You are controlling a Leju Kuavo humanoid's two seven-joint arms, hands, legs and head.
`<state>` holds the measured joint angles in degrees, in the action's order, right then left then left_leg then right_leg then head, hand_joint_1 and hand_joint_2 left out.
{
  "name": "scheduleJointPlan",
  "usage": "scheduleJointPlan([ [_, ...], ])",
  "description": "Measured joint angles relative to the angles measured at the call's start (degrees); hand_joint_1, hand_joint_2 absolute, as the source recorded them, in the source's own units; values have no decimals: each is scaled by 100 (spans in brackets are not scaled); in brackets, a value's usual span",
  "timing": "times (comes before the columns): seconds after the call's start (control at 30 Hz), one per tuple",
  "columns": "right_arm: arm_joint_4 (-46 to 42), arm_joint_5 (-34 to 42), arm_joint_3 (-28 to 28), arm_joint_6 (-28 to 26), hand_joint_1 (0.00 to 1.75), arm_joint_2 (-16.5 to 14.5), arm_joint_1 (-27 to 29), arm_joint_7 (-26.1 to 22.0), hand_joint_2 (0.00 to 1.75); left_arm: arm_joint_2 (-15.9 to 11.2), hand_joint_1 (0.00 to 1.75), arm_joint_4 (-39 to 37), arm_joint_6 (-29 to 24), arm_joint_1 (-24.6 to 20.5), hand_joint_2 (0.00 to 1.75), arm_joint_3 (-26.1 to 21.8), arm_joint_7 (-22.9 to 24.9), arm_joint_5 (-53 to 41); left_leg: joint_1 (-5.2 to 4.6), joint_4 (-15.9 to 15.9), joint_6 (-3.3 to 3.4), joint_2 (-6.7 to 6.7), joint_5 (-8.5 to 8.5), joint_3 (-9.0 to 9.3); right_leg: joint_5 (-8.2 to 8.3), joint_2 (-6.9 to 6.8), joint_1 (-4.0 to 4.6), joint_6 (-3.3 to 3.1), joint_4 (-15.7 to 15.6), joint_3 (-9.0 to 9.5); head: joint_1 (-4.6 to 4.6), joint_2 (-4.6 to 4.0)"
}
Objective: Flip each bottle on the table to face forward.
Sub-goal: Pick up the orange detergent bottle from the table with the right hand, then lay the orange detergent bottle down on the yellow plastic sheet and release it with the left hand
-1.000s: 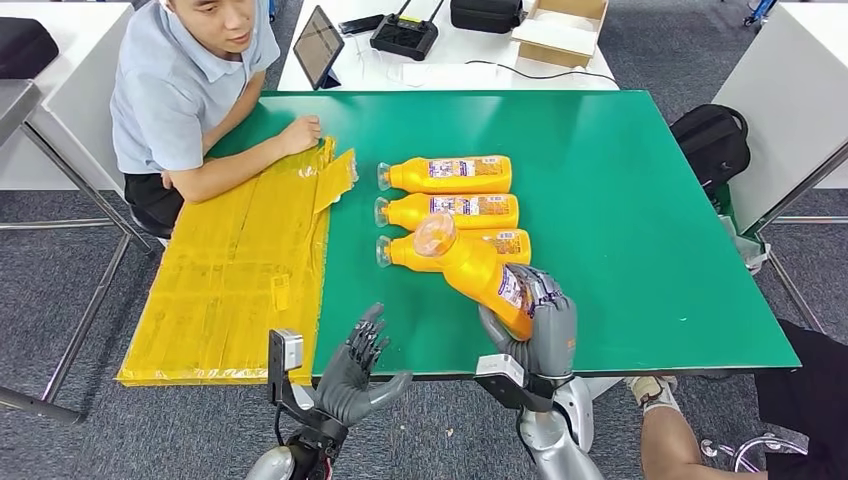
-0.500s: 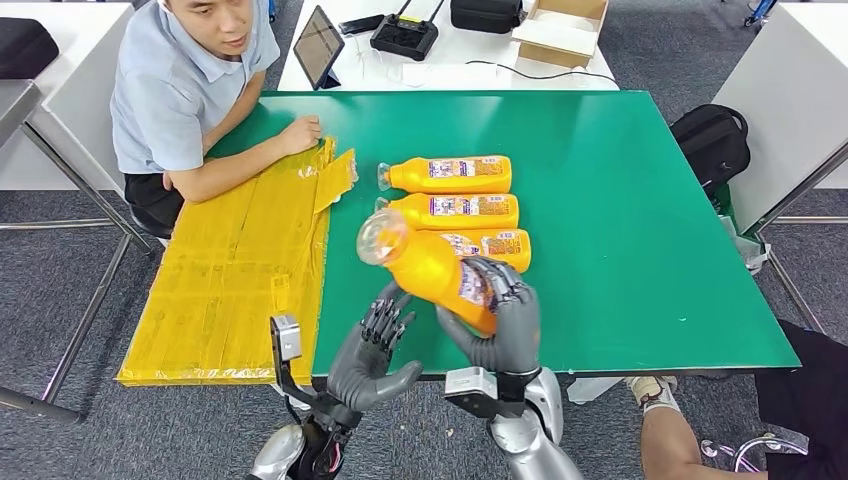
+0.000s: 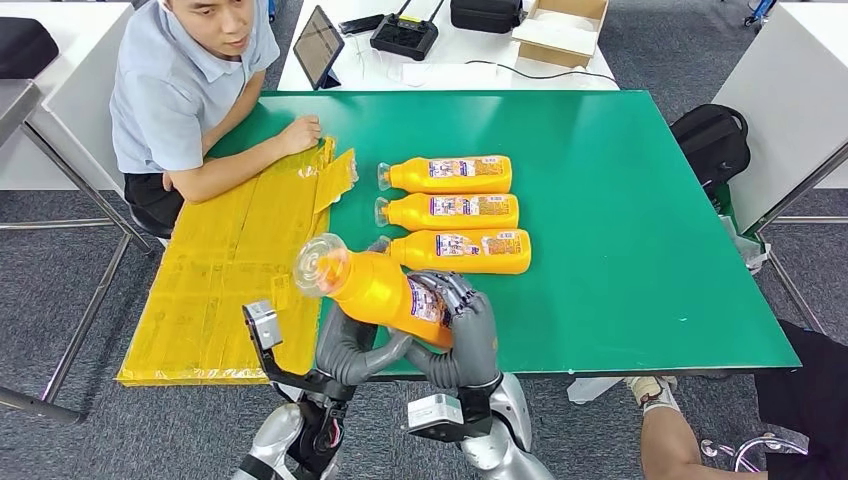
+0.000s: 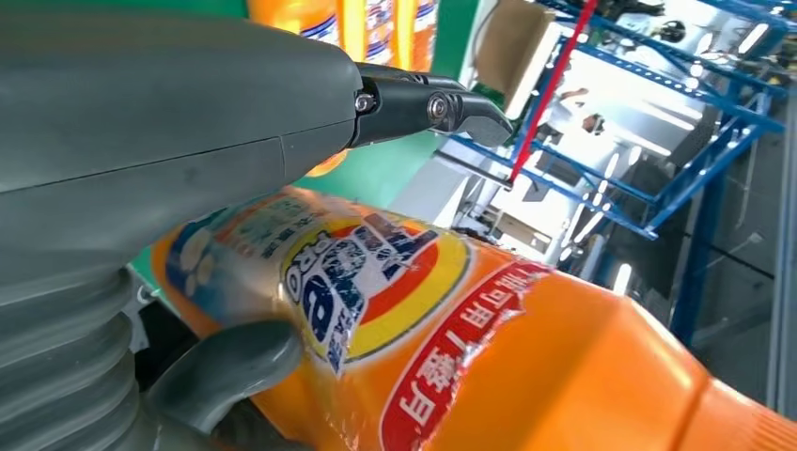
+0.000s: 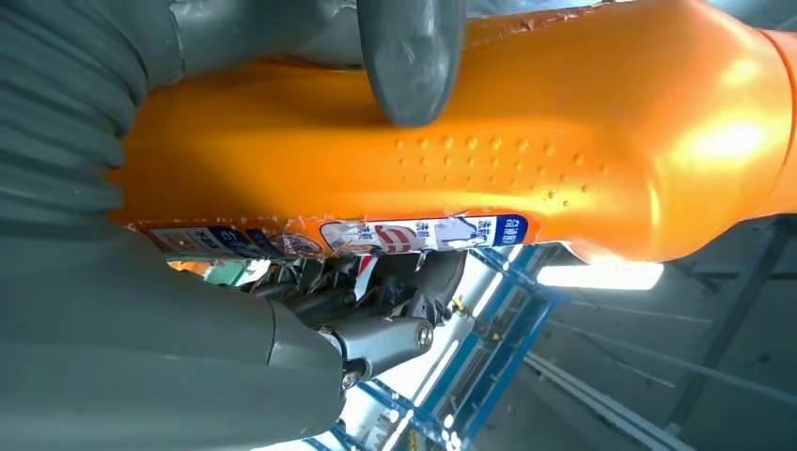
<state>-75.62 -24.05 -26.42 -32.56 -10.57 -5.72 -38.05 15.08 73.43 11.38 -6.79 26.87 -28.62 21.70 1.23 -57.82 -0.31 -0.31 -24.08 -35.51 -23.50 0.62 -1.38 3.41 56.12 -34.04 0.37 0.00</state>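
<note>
Overhead, from the head view, you see the held bottle (image 3: 375, 288) lifted off the green table (image 3: 620, 250), tilted, its clear cap toward the yellow sheet (image 3: 235, 270). The right hand (image 3: 462, 335) wraps its labelled base; the left hand (image 3: 345, 350) sits under the body, largely hidden by the bottle, so you cannot judge its fingers here. Three more bottles lie side by side beyond: far bottle (image 3: 448, 174), middle bottle (image 3: 450, 211), near bottle (image 3: 462, 251), caps pointing toward a seated person (image 3: 185, 95); the near bottle's cap is hidden behind the held one.

Next, in the left wrist view, you see the left hand (image 4: 169, 188) against the held bottle (image 4: 489, 366), thumb on the label and dark fingers above; whether they close on it is unclear.

Finally, in the right wrist view, the right hand (image 5: 188, 282) clamps the held bottle (image 5: 526, 160) between thumb and fingers; the bottle is cut off at the frame edge.
</note>
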Motion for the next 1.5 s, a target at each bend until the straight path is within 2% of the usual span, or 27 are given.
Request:
scheduleJointPlan([
  [0.2, 0, 28, -61, 50, 168, -23, -26, 0, 175, 0, 0, 109, 12, 14, 175, 2, -32, -55, 0, 0, 0, 0, 0, 0, 0, 0, 0, 0, 0, 0, -1, 0],
  [0.37, 8, 36, -75, 124, 151, -30, -55, 0, 175, 0, 1, 125, 116, 17, 175, 9, 36, 27, 0, 0, 0, 0, 0, 0, 0, 0, 0, 0, 0, -1, -1, 0],
  [0.5, 68, 34, -74, 247, 142, -55, -72, 0, 175, -1, 43, 135, 187, 19, 175, 14, 39, 52, 0, 0, 0, 0, 0, 0, 0, 0, 0, 0, 0, -1, 0, 0],
  [0.63, 238, 68, -61, 520, 137, -99, -83, 3, 175, -13, 37, 189, 311, 41, 175, 16, 30, 80, 0, 0, 0, 0, 0, -1, 0, 0, 0, 0, 0, -1, -1, 0],
  [0.7, 303, 101, -54, 591, 135, -118, -95, 5, 175, -39, 43, 207, 378, 64, 175, 8, 38, 107, 0, 0, 0, 1, 0, -1, 0, 0, 0, 0, 0, -2, -2, 0],
  [0.73, 329, 112, -49, 616, 135, -126, -101, 5, 175, -54, 53, 214, 409, 72, 175, 4, 44, 118, 0, 0, 0, 1, 0, -1, 0, 0, 0, 0, 0, -2, -2, 0],
  [0.83, 385, 122, -26, 668, 134, -157, -108, 7, 175, -91, 105, 223, 476, 83, 175, -7, 53, 127, 0, 0, 0, 0, 0, -1, 0, 0, 0, 0, 0, -2, -2, 0],
  [0.93, 423, 119, -3, 747, 135, -184, -115, 8, 175, -110, 127, 233, 562, 95, 175, -30, 60, 128, 0, 0, 0, 1, 0, -1, 0, 0, 0, 0, 0, -3, -2, 0],
  [1.07, 454, 108, 16, 801, 136, -211, -127, 9, 175, -142, 167, 265, 606, 111, 175, -52, 61, 97, 0, 0, 0, 1, 0, -1, 0, 0, 0, 0, 0, -3, -1, 0],
  [1.13, 469, 95, 27, 828, 134, -229, -130, 9, 175, -149, 175, 274, 613, 116, 175, -69, 54, 41, 0, 0, 0, 1, 0, -1, 0, 0, 0, 0, 0, -3, -1, 0],
  [1.17, 477, 84, 34, 837, 119, -239, -130, 9, 175, -149, 175, 277, 613, 117, 175, -81, 51, 13, 0, 0, 0, 1, 0, -1, 0, 0, 0, 0, 0, -3, -1, 0],
  [1.2, 484, 66, 38, 838, 85, -248, -130, 9, 175, -149, 175, 280, 611, 118, 175, -93, 53, -6, 0, 0, 0, 1, 0, -1, 0, 0, 0, 0, 0, -3, -1, 0],
  [1.27, 498, 1, 45, 818, 19, -258, -129, 8, 87, -148, 175, 283, 583, 116, 175, -116, 82, -24, 0, 0, 0, 1, 0, -1, 0, 0, 0, 0, 0, -4, -1, 0],
  [1.3, 508, -41, 49, 787, 0, -261, -126, 8, 44, -146, 175, 283, 523, 113, 175, -123, 121, -27, 0, 0, 0, 1, 0, -1, 0, 0, 0, 0, 0, -4, -1, 0],
  [1.33, 519, -87, 57, 726, 0, -263, -118, 7, 0, -140, 175, 283, 402, 108, 175, -130, 178, -49, 0, 0, 0, 0, 0, -1, 0, 0, 0, 0, 0, -4, -1, 0],
  [1.5, 488, -213, -8, 104, 0, -194, 5, 1, 0, -64, 175, 278, -504, 6, 175, -143, 458, -296, -1, 0, 0, -2, 0, -6, 0, -1, -1, 0, 0, -5, -1, 0],
])
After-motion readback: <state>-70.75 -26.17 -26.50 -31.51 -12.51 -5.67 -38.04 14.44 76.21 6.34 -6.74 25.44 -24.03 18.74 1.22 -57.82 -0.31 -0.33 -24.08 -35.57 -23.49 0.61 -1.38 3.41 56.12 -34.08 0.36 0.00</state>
